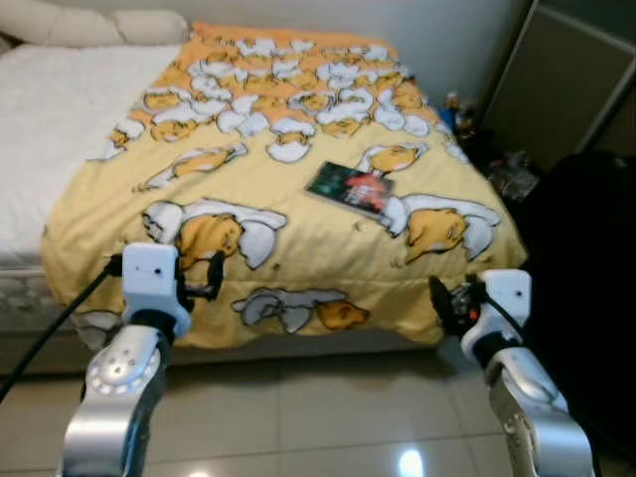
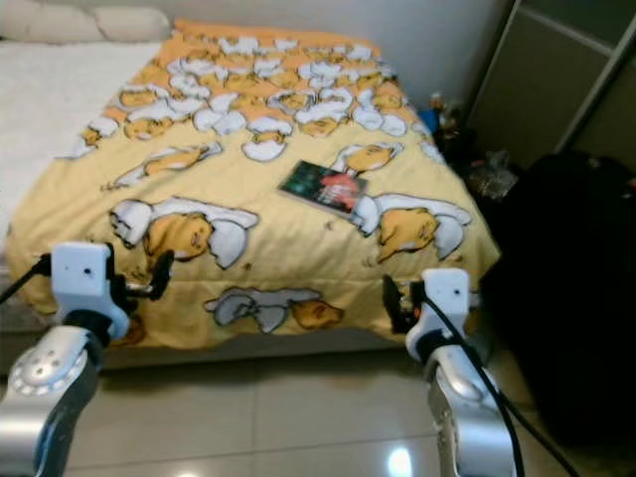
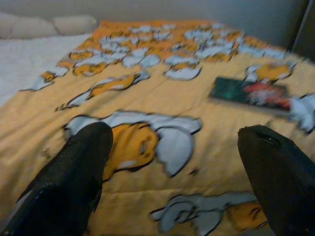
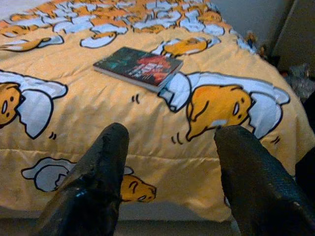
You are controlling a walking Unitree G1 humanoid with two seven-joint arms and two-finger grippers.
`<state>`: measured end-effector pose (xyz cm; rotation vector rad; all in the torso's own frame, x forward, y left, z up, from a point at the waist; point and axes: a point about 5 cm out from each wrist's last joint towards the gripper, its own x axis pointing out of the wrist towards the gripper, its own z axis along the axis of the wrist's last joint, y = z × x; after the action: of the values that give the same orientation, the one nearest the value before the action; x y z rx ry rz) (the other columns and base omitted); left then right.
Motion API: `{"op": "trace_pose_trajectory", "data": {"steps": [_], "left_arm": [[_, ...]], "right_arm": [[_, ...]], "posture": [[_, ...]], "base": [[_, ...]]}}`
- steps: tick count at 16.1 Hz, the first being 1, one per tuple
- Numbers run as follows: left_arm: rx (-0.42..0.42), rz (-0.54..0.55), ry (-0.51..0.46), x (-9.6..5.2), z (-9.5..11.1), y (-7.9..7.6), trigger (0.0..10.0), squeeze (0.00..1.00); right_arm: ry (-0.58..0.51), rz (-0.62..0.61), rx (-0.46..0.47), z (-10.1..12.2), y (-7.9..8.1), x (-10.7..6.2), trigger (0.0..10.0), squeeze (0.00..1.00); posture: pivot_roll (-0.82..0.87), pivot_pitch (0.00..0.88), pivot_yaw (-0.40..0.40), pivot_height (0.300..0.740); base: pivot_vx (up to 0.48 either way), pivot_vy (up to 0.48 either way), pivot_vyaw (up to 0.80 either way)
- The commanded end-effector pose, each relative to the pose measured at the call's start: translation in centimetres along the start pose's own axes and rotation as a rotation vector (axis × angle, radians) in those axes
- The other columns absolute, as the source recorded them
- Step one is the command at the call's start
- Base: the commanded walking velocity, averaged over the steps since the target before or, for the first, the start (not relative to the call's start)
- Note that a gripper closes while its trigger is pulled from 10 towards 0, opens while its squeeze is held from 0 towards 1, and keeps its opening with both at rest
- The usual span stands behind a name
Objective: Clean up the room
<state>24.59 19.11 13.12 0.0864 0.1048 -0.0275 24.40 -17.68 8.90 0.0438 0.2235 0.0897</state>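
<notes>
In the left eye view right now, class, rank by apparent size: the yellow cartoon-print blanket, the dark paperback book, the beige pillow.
1. Yellow cartoon-print blanket
2. Beige pillow, though distance shrinks it
3. Dark paperback book, nearly the same

A home bedroom: a bed [image 1: 60, 288] with yellow cartoon blanket [image 1: 298, 199], pillows [image 1: 99, 25], tiled floor [image 1: 318, 417].

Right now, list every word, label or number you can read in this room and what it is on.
None can be read.
Book on the yellow blanket: the cover shows red and green artwork, but any title is too blurred to read.
Blanket: cartoon egg pictures, no lettering visible.
Clutter on the floor beside the bed: too small to make out labels.
</notes>
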Motion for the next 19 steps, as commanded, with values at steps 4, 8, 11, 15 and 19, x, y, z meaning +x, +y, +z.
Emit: {"op": "trace_pose_trajectory", "data": {"steps": [4,8,11,15,19], "left_arm": [[0.024,-0.107,-0.006,0.4,0.4,-1.6,10.0,0.00],[-0.014,-0.142,-0.011,0.6,0.8,-2.3,10.0,0.11],[-0.024,-0.153,-0.004,0.6,0.8,-2.5,10.0,0.68],[-0.022,-0.152,-0.003,0.7,0.8,-2.4,10.0,0.69],[-0.012,-0.162,-0.007,0.7,0.9,-2.4,10.0,0.70]], "right_arm": [[-0.021,-0.006,0.014,0.4,-0.2,0.0,10.0,1.00],[-0.018,0.013,0.019,0.3,0.2,0.2,10.0,1.00],[-0.013,0.023,0.020,0.2,0.3,0.2,10.0,1.00],[-0.009,0.033,0.018,0.2,0.5,0.3,10.0,1.00],[-0.005,0.034,0.014,0.1,0.6,0.3,10.0,1.00]], "posture": [[-0.06,0.000,0.006,0.740],[-0.06,0.000,0.009,0.740],[-0.06,0.000,0.009,0.740],[-0.06,0.000,0.011,0.740],[-0.06,0.000,0.012,0.740]], "base": [[0.000,0.000,0.00],[0.000,0.000,0.00],[0.000,0.000,0.00],[0.000,0.000,0.00],[0.000,0.000,0.00]]}}
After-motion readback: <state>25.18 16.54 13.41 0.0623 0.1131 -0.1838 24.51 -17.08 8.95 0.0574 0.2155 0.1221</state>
